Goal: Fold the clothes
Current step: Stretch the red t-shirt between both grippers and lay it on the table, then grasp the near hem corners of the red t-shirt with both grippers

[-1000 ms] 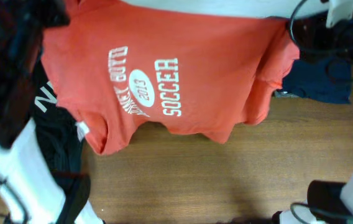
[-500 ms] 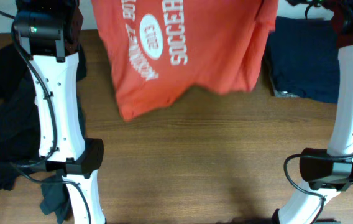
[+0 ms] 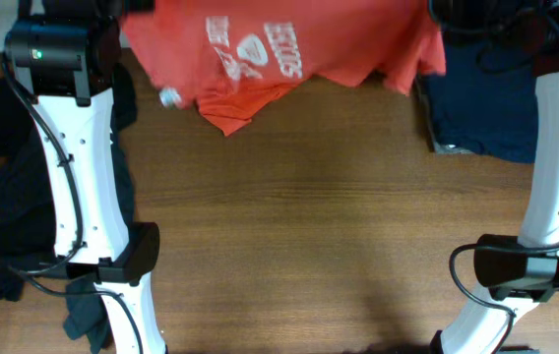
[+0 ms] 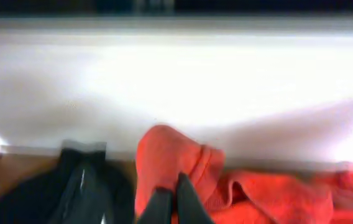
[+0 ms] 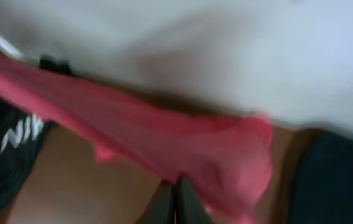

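An orange-red T-shirt (image 3: 289, 49) with white print hangs stretched along the far edge of a wooden worktop (image 3: 309, 226). The left hand (image 4: 169, 198) pinches a bunched fold of the shirt, its fingers pressed together on the cloth. The right hand (image 5: 175, 194) is clamped the same way on the shirt's other side. A black shirt (image 3: 9, 206) lies crumpled at the worktop's left edge. Navy tops (image 3: 486, 108) lie near the far right corner.
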Motion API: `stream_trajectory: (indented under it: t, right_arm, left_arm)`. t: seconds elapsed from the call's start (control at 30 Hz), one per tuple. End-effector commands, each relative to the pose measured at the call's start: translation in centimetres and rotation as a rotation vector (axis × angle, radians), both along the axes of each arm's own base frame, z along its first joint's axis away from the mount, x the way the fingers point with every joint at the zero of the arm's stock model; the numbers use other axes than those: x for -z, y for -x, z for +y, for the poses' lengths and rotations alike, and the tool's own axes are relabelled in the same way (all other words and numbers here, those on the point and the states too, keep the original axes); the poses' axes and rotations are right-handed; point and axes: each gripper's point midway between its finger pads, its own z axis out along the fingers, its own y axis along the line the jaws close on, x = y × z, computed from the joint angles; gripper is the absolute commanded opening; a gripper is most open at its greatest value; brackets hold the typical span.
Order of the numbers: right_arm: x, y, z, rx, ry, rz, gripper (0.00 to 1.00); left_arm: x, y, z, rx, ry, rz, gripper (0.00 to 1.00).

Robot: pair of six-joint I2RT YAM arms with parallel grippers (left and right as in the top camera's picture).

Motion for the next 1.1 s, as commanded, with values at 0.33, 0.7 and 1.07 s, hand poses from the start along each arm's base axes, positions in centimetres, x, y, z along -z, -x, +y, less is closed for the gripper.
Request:
stream_trajectory:
  t: [0.33, 0.7, 1.07]
  right_arm:
    - [5.6, 6.1, 0.5, -0.031, 0.009, 0.359, 0.04]
    - [7.4, 8.2, -0.6, 0.050, 0.079, 0.484, 0.04]
    - [15.2, 11.4, 3.3, -0.061, 0.133, 0.724, 0.04]
  left_arm:
    - [9.3, 6.7, -3.1, 0.156, 0.107, 0.480, 0.01]
    - [14.4, 12.1, -0.5, -0.027, 0.065, 0.735, 0.01]
    - [17.6, 16.5, 0.3, -0.076, 0.064, 0.845, 0.01]
